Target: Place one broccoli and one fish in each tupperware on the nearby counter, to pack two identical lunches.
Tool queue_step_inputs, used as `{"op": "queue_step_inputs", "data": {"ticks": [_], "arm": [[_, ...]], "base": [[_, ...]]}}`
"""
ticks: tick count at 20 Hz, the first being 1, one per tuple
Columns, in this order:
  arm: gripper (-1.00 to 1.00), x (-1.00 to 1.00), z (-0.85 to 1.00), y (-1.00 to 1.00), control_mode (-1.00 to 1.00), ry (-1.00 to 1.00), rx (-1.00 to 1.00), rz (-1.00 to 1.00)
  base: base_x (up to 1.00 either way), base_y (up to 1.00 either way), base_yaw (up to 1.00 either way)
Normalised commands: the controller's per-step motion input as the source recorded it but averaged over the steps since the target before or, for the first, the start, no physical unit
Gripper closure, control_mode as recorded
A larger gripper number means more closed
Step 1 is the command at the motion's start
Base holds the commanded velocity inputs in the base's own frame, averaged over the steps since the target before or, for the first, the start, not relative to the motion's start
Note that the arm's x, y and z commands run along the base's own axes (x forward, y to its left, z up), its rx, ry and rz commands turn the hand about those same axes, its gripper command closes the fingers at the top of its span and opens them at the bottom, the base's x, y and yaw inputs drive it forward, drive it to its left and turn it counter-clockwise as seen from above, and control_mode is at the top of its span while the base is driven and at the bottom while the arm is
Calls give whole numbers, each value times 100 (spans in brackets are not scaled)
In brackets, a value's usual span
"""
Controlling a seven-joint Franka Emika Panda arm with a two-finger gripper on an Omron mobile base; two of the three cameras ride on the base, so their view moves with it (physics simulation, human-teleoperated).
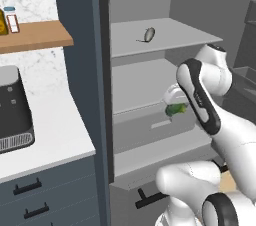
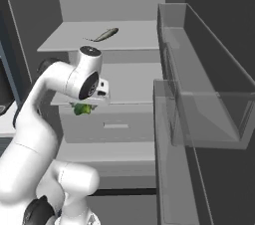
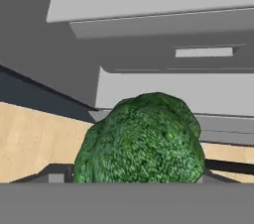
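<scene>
A green broccoli (image 3: pixel 141 141) sits right against the hand camera and hides the fingertips. From the base views, the broccoli (image 1: pixel 175 110) (image 2: pixel 83 109) hangs in the air under the hand, in front of the open fridge's middle shelf, so my gripper (image 1: pixel 176 108) (image 2: pixel 83 106) is shut on it. A grey fish (image 1: pixel 149 34) (image 2: pixel 105 34) lies on the upper fridge shelf, above and behind the hand. The white counter (image 1: pixel 55 135) lies to the left of the fridge. The tupperware is out of view.
A dark toaster-like box (image 1: pixel 12 110) stands on the counter at the left. A wooden shelf (image 1: pixel 35 35) with jars hangs above it. The open fridge door with clear bins (image 2: pixel 209 84) stands to the right. A grey fridge drawer (image 2: pixel 117 125) is below the hand.
</scene>
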Motion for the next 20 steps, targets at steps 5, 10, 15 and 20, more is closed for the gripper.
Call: {"op": "queue_step_inputs", "data": {"ticks": [5, 10, 15, 20], "arm": [[100, -97, -2, 20, -100, 0, 0, 10], [100, -51, 0, 23, 100, 0, -2, 5], [100, 0, 0, 0, 100, 0, 0, 0], [100, 0, 0, 0, 100, 0, 0, 0]], "base": [[0, 0, 0], [-33, 30, 2], [-61, 100, 0], [-32, 100, 6]]}}
